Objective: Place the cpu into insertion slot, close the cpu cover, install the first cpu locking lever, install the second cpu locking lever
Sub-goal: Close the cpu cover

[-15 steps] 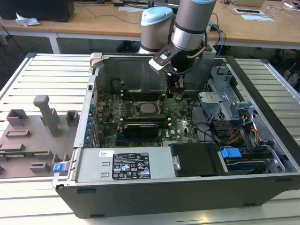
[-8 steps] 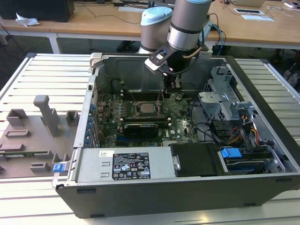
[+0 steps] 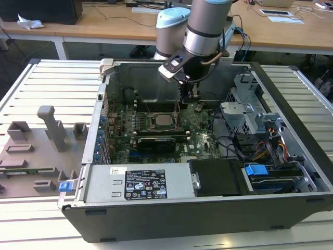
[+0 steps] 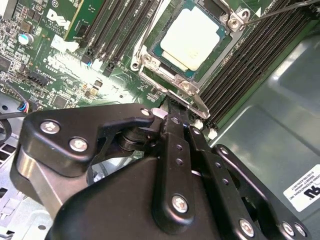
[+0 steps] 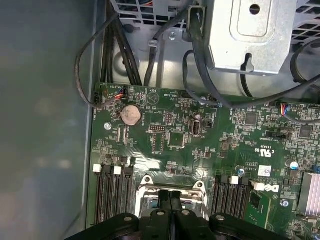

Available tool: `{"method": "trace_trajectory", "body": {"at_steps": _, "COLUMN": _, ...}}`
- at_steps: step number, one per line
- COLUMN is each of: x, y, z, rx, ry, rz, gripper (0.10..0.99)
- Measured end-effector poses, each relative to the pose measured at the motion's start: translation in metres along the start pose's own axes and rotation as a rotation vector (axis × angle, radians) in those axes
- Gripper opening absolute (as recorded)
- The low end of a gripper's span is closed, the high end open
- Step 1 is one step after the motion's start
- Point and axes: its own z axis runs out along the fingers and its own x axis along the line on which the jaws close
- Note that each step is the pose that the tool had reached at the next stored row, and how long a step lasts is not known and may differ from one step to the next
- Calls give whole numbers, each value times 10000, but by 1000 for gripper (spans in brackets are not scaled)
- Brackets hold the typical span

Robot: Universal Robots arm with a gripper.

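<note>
The cpu (image 4: 192,35), a flat silver-grey square, lies in the insertion slot (image 4: 150,65) on the green board. The cpu cover (image 4: 176,94), a thin silver frame, stands open at the socket's edge beside my fingers. My gripper (image 4: 172,114) hovers just off that edge of the socket with its black fingers pressed together and nothing between them. In the first wrist view the gripper (image 5: 170,197) sits over the socket rim (image 5: 145,182). In the exterior view the gripper (image 3: 188,96) hangs above and to the right of the cpu (image 3: 162,121). A thin lever wire (image 4: 280,10) runs past the socket's far corner.
Black memory slots (image 4: 115,30) flank the socket on both sides. A long black card (image 3: 156,141) lies in front of it. A drive cage (image 3: 250,112), cables (image 3: 229,143) and the power supply (image 3: 135,185) crowd the case. Grey fixtures (image 3: 47,125) stand on the table outside.
</note>
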Motion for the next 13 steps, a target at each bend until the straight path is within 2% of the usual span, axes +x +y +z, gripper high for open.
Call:
{"method": "trace_trajectory", "body": {"at_steps": 9, "x": 4, "y": -42, "z": 4, "rx": 1, "ry": 0, "rz": -1, "gripper": 106}}
{"method": "trace_trajectory", "body": {"at_steps": 13, "x": 9, "y": -94, "z": 11, "rx": 0, "ry": 0, "rz": 0, "gripper": 106}}
